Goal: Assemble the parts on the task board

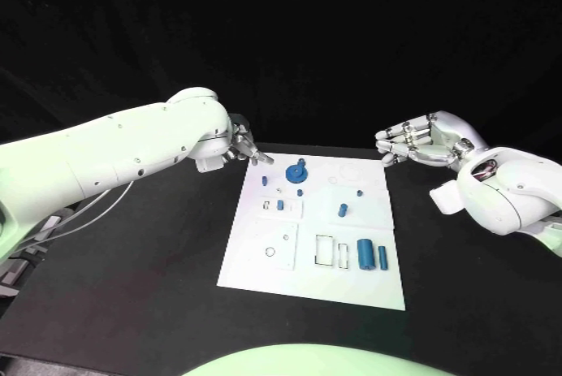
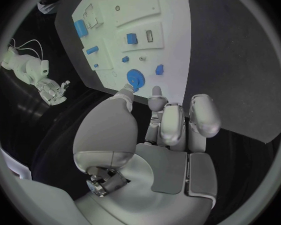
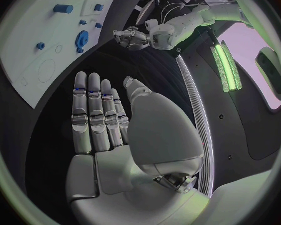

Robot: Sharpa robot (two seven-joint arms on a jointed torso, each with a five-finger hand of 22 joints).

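A: Nearest the camera, the white task board (image 1: 314, 230) lies at centre frame; at its near end, right of centre, a blue cylinder (image 1: 365, 251) lies beside a slimmer blue pin (image 1: 383, 257).

B: Hands?

A: Left hand (image 1: 243, 146), upper left, fingers loosely apart, empty; blue gear (image 1: 297, 173) just beside. Right hand (image 1: 418, 139), upper right, fingers together, empty.

B: Handling?

A: Likely light, rigid, slick plastic; I'd pinch the gear's rim.

The board (image 1: 281, 274) lies mid-table (image 1: 140, 295), with the gear (image 1: 297, 174) at its far end and two cylinders (image 1: 365, 251) near its front right. The left hand (image 1: 244, 144) hovers by the far left corner, the right hand (image 1: 419, 140) beyond the far right corner.
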